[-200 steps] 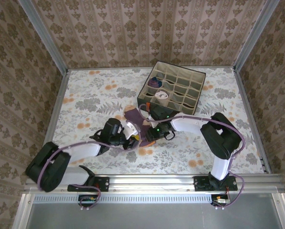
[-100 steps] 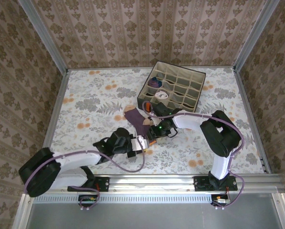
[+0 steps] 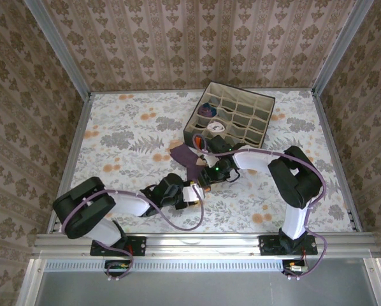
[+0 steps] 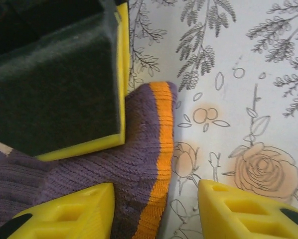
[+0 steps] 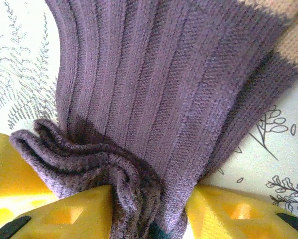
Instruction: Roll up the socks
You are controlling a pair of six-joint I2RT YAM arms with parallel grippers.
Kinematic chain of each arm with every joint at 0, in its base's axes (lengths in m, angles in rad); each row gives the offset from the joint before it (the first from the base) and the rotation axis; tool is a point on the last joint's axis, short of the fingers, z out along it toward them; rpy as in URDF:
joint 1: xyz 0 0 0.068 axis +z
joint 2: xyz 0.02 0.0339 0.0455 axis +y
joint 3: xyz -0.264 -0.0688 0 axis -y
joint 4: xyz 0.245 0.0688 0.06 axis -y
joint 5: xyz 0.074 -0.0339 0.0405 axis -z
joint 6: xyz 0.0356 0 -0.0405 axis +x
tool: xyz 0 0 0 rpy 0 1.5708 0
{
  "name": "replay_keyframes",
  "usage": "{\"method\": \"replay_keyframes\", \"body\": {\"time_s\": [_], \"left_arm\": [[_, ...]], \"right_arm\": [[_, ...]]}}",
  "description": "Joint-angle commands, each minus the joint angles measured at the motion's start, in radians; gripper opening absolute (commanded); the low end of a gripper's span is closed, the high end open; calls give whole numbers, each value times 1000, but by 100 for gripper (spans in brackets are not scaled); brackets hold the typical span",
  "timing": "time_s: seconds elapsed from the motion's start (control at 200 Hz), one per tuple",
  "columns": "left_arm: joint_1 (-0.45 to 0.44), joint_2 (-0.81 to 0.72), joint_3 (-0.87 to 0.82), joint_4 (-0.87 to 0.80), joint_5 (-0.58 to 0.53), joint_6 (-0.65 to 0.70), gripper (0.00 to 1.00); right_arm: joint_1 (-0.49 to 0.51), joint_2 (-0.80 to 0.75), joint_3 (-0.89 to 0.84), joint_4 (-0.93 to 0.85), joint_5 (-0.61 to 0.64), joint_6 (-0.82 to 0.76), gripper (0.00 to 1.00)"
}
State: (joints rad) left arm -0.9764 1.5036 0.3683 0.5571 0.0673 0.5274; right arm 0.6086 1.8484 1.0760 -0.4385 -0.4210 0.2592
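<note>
Between part-open right jaws, purple sock (image 5: 164, 99); orange cuff (image 4: 165, 144) between parted left jaws.

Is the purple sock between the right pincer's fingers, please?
Yes, the purple sock is bunched between both yellow fingers of the right pincer in its wrist view.

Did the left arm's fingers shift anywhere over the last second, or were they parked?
Yes. The left fingers have slid right and a little toward the near table edge, farther from the grey box.
</note>
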Motion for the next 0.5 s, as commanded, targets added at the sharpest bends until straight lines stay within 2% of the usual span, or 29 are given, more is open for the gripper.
{"method": "replay_keyframes", "body": {"time_s": [0.0,0.085,0.22,0.375,0.495], "left_arm": [[2,32,-5,-7,-87,-32,33],[3,24,8,-55,-73,-56,18],[16,-16,46,-161,1,-75,0],[97,-22,172,-425,223,-152,0],[128,-6,228,-540,330,-213,0]], "right_arm": [[-1,72,-33,-152,17,-47,44],[-1,47,-43,-132,-5,-59,43],[-3,-43,-79,-74,-2,-67,43],[-21,-166,-145,22,-5,-43,47],[-44,-254,-214,122,-19,1,49]]}}
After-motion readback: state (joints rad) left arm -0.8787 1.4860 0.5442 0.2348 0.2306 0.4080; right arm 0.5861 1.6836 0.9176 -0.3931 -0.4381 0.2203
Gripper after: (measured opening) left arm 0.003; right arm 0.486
